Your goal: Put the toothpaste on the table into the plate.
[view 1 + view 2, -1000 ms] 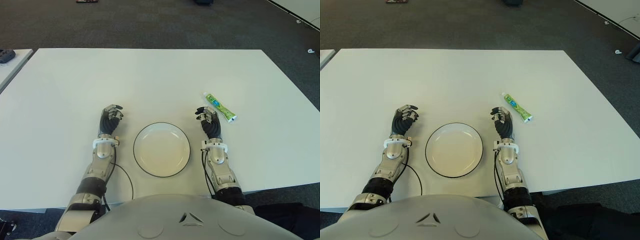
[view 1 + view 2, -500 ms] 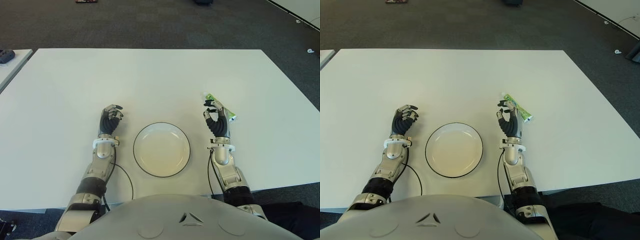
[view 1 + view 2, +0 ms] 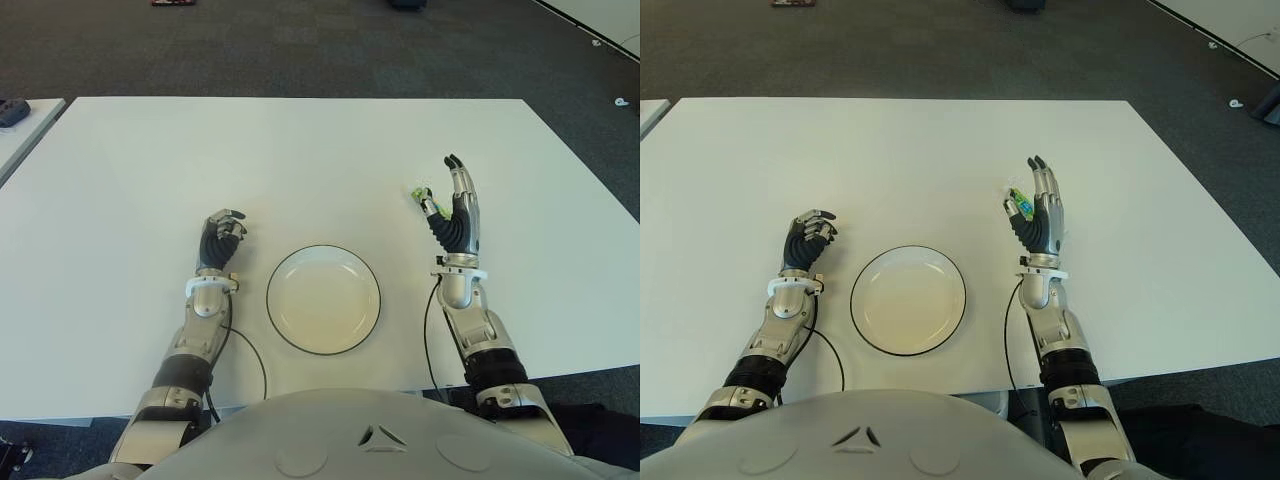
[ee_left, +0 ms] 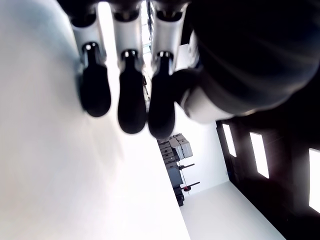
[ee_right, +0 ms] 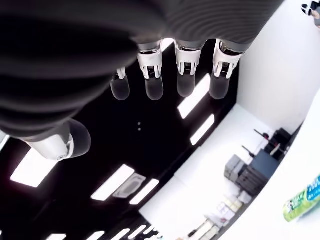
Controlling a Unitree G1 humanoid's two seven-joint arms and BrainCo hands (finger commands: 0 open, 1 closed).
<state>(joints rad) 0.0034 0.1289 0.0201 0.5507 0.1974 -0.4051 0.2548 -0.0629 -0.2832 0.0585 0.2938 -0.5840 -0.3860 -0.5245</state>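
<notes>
At about two o'clock from the plate (image 3: pixel 323 298), the toothpaste (image 3: pixel 423 196) lies on the counter (image 3: pixel 300 160), mostly hidden behind the right robot hand (image 3: pixel 458 212), which is raised over it with fingers extended and spread, holding nothing. Only the tube's green end shows, just at ten o'clock of the palm; judging from that, its long axis runs under the hand. The right robot hand is far nearer. The left robot hand (image 3: pixel 219 240), fingers curled and empty, shows at ten o'clock of the plate
</notes>
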